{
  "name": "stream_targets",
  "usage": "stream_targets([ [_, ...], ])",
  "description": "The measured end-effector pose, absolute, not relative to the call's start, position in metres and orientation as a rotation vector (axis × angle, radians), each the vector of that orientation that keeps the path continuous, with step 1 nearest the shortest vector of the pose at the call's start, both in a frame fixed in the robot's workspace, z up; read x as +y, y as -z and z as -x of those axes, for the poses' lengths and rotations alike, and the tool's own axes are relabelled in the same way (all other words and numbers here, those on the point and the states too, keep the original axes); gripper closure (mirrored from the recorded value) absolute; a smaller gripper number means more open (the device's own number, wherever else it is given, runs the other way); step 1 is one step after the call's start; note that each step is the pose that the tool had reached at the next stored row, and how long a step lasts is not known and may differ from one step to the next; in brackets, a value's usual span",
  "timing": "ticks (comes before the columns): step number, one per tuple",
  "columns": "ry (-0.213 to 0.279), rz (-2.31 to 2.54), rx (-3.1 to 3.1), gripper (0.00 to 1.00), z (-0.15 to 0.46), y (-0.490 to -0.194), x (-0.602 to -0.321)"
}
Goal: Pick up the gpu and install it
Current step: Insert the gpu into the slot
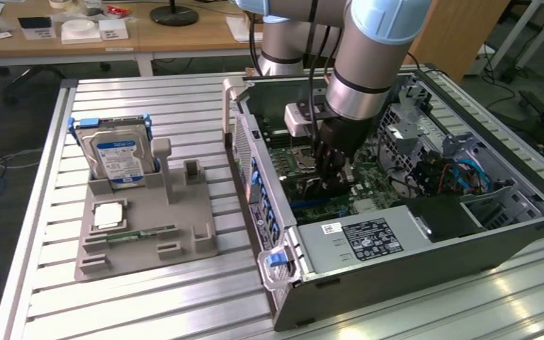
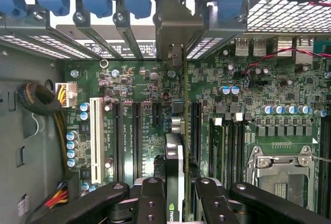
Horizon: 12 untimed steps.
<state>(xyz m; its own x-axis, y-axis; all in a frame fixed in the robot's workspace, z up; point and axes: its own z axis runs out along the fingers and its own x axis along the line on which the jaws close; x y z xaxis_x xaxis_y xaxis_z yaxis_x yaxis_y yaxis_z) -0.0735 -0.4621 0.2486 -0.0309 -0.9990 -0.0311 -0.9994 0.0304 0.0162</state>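
Black gripper [image 2: 178,203] fingers clamp gpu [image 2: 176,167] on edge, card upright over motherboard [image 2: 248,110] slots inside open computer case [image 1: 499,241].

Exterior view: camera stood high and well back, looking obliquely down on the slatted table [image 1: 159,297], with the open case [image 1: 414,234] toward the exterior view's right. Wrist view: camera sat close inside the case, facing the motherboard [image 2: 243,94] past the gripper [image 2: 176,195]. Shared: the motherboard [image 1: 296,152].
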Motion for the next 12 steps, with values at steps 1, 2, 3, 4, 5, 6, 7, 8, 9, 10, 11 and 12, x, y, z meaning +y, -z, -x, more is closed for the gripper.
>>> stream_targets([
  [1, -0.052, 2.179, 2.247, 0.73, 0.0735, -0.2481, -0.4621],
  [2, -0.052, 2.179, 2.247, 0.73, 0.0735, -0.2476, -0.4621],
  [3, -0.052, 2.179, 2.247, 0.73, 0.0735, -0.2475, -0.4621],
  [4, -0.052, 2.179, 2.247, 0.73, 0.0735, -0.2475, -0.4621],
  [5, -0.052, 2.179, 2.247, 0.73, 0.0735, -0.2475, -0.4621],
  [6, -0.052, 2.179, 2.247, 0.73, 0.0735, -0.2474, -0.4621],
  [7, -0.052, 2.179, 2.247, 0.73, 0.0735, -0.2474, -0.4623],
  [8, -0.052, 2.179, 2.247, 0.73, 0.0735, -0.2474, -0.4625],
  [9, -0.052, 2.179, 2.247, 0.73, 0.0735, -0.2474, -0.4628],
  [10, -0.052, 2.179, 2.247, 0.73, 0.0735, -0.2474, -0.4631],
  [11, -0.052, 2.179, 2.247, 0.73, 0.0735, -0.2474, -0.4631],
  [12, -0.052, 2.179, 2.247, 0.73, 0.0735, -0.2474, -0.4631],
])
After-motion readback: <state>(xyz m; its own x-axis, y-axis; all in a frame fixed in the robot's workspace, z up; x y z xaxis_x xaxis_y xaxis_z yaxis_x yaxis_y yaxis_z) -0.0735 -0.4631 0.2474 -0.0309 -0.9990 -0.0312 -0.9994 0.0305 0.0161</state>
